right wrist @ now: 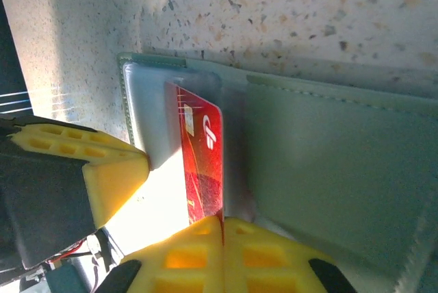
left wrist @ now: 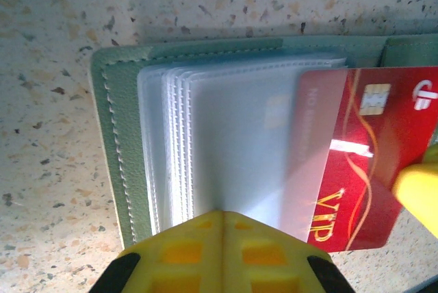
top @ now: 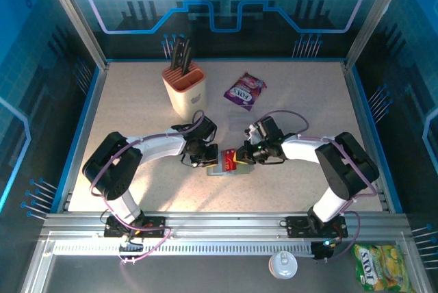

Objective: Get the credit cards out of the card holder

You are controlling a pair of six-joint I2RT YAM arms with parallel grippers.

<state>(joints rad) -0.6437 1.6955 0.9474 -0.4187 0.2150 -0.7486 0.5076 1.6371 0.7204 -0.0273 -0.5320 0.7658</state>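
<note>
The card holder (top: 217, 168) lies open on the table between both arms, grey-green with a stack of clear sleeves (left wrist: 226, 135). My left gripper (left wrist: 222, 212) is shut on the near edge of those sleeves. A red credit card (left wrist: 383, 142) marked VIP sticks about halfway out of a sleeve toward the right. My right gripper (right wrist: 223, 219) is shut on the edge of this red card (right wrist: 205, 163), beside the holder's plain panel (right wrist: 328, 156). From above, the left gripper (top: 207, 159) and right gripper (top: 245, 157) face each other across the red card (top: 241, 160). Other cards are hidden.
A beige and orange knife block (top: 185, 87) stands at the back left. A purple snack packet (top: 244, 90) lies behind the grippers. Off the table in front sit a white lid (top: 282, 264) and a yellow packet (top: 378, 265).
</note>
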